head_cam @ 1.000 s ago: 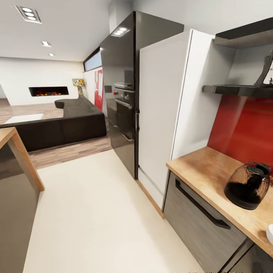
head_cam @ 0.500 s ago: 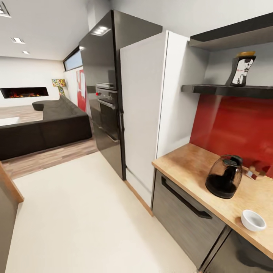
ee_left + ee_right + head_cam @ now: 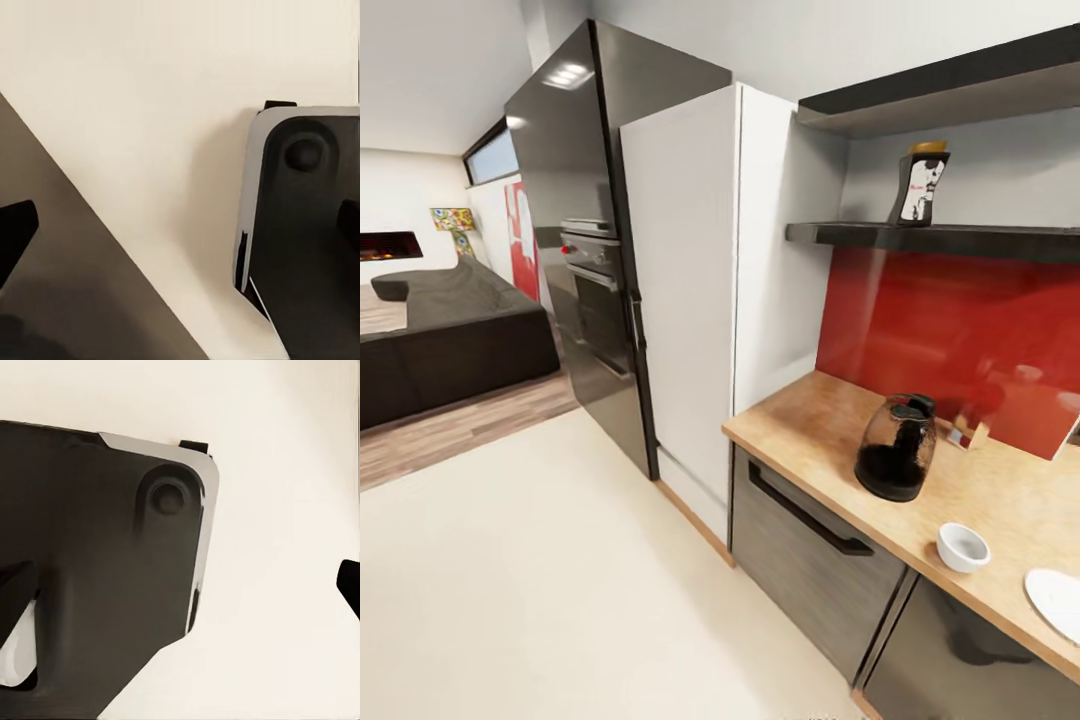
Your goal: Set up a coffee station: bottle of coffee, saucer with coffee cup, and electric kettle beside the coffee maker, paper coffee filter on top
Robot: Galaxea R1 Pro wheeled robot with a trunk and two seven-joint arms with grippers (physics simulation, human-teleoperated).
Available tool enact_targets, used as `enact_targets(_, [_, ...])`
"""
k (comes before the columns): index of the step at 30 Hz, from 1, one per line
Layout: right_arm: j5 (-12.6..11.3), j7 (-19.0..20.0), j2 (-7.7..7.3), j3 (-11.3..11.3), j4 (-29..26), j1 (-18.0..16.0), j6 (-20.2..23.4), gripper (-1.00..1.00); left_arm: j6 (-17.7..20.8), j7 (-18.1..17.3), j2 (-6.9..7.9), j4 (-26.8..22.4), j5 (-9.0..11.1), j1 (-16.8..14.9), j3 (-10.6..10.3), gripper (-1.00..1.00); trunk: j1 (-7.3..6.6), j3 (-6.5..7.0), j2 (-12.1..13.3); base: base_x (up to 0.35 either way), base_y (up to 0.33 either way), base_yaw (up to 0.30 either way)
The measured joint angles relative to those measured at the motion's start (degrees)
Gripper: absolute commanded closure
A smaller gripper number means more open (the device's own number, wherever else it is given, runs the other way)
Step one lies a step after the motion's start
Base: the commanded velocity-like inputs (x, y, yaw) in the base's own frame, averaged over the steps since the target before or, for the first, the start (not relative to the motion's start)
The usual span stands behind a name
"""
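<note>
In the head view the kitchen countertop (image 3: pixel 830 425) runs along the right under a red backsplash. On it stands the electric kettle (image 3: pixel 895 450). Nearer the front edge sit the coffee cup (image 3: pixel 963 547) and, cut by the frame's right edge, the saucer (image 3: pixel 1057 600), apart from each other. The bottle of coffee (image 3: pixel 922 188) stands upright on the kitchen shelf (image 3: pixel 940 238) above. A small tan object (image 3: pixel 968 432), perhaps the paper coffee filter, leans by the backsplash. The coffee maker is out of view. My left gripper (image 3: pixel 180 225) and right gripper (image 3: pixel 180 585) hang open over the floor beside my base, holding nothing.
A white tall cabinet (image 3: pixel 690 290) and a black oven tower (image 3: pixel 575 260) stand left of the counter. Dark drawer fronts with a black handle (image 3: pixel 805 515) sit below the worktop. A second shelf (image 3: pixel 950 95) hangs higher up. Cream floor (image 3: pixel 540 580) spreads out in front, with a dark sofa (image 3: pixel 450 340) far left.
The head camera has swung to the right, so the whole scene slid left. The bottle of coffee, the coffee cup and then the saucer came into the picture. Nothing on the counter moved.
</note>
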Motion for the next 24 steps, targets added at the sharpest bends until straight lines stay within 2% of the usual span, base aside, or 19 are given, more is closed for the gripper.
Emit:
enact_targets(5, [0.0,0.0,-0.25,0.0,-0.1,0.6,-0.4,-1.0,0.0,0.0,-0.06,0.0,-0.3,0.0,0.0,-1.0,0.0,0.0,0.0,0.0,0.0,-0.286])
enact_targets(20, [-0.5,-0.4,0.31,-0.4,-0.1,0.7,-0.4,-1.0,0.0,-0.1,-0.53,-0.1,-0.4,0.0,-0.1,-1.0,0.0,0.0,0.0,0.0,0.0,-0.287])
enact_targets(22, [-1.3,-0.5,0.44,-0.4,-0.1,0.8,-0.4,-1.0,0.1,-0.1,-0.66,-0.1,-1.0,0.0,-0.1,-1.0,0.0,0.0,0.0,0.0,0.0,-0.288])
enact_targets(24, [-2.9,-0.5,0.9,-0.4,-0.1,1.0,-0.4,-1.0,0.2,-0.1,-0.68,-0.1,-2.5,0.0,-0.5,-1.0,0.0,0.0,0.0,0.0,0.0,-0.288])
